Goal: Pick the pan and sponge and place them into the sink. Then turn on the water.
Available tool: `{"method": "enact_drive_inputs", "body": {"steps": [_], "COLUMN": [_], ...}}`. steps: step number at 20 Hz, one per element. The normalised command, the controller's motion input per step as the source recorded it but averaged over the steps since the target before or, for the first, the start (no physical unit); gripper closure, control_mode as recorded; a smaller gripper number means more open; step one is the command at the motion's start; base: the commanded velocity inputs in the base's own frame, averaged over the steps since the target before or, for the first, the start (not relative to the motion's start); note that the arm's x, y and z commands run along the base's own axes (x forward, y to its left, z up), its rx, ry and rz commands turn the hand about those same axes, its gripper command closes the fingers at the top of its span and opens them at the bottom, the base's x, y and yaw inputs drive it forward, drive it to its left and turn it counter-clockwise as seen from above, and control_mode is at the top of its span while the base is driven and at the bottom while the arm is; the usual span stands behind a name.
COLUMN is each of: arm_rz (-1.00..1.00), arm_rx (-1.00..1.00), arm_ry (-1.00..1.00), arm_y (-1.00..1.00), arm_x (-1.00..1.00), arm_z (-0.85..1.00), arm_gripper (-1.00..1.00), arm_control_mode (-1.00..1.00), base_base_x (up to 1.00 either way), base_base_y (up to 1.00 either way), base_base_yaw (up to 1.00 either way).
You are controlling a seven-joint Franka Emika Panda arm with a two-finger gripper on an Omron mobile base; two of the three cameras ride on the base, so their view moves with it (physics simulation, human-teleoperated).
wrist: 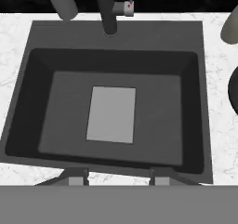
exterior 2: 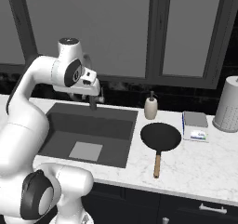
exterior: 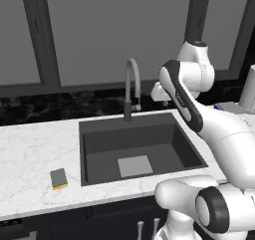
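Note:
The black pan [exterior 2: 160,137] lies on the counter right of the sink [exterior 2: 60,121], its wooden handle pointing toward the front edge. A sliver of the pan [wrist: 234,90] also shows at the right edge of the hand view. Left of the sink [exterior: 94,134], the sponge [exterior: 59,178] rests on the marble near the front edge. My gripper [wrist: 118,179] hangs above the basin [wrist: 195,102], looking straight down at it. It is open, with nothing between its fingertips [wrist: 76,179]. No water runs from the grey faucet [exterior: 130,84].
A light grey plate [wrist: 111,114] lies on the sink floor. A beige soap dispenser [exterior 2: 150,107] stands behind the pan. A small box [exterior 2: 195,125] and a white cylinder [exterior 2: 228,104] sit at the right. The faucet base [wrist: 109,14] is just behind the basin.

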Motion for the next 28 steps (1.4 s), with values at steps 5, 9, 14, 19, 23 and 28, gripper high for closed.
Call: {"method": "enact_drive_inputs", "body": {"steps": [5, 9, 14, 19, 23, 28], "arm_rz": [-0.01, -0.02, 0.00, -0.01, 0.00, 0.00], "arm_rx": [-0.01, -0.09, -0.05, 0.00, 0.00, 0.08], "arm_ry": [0.12, 0.16, 0.08, 0.08, 0.05, 0.04], "arm_y": [-0.16, -0.93, -1.00, -0.94, -0.51, -0.71], "arm_x": [-0.11, -0.74, -1.00, -0.54, -0.02, 0.17], "arm_z": [-0.07, -0.39, -0.46, -0.43, -0.27, -0.05], "arm_gripper": [-1.00, -1.00, -1.00, -1.00, -1.00, -1.00], "arm_control_mode": [-1.00, -1.00, -1.00, -1.00, -1.00, -1.00], "base_base_x": [0.00, 0.00, 0.00, 0.00, 0.00, 0.00], "base_base_y": [0.00, 0.00, 0.00, 0.00, 0.00, 0.00], "base_base_yaw": [0.00, 0.00, 0.00, 0.00, 0.00, 0.00]}}
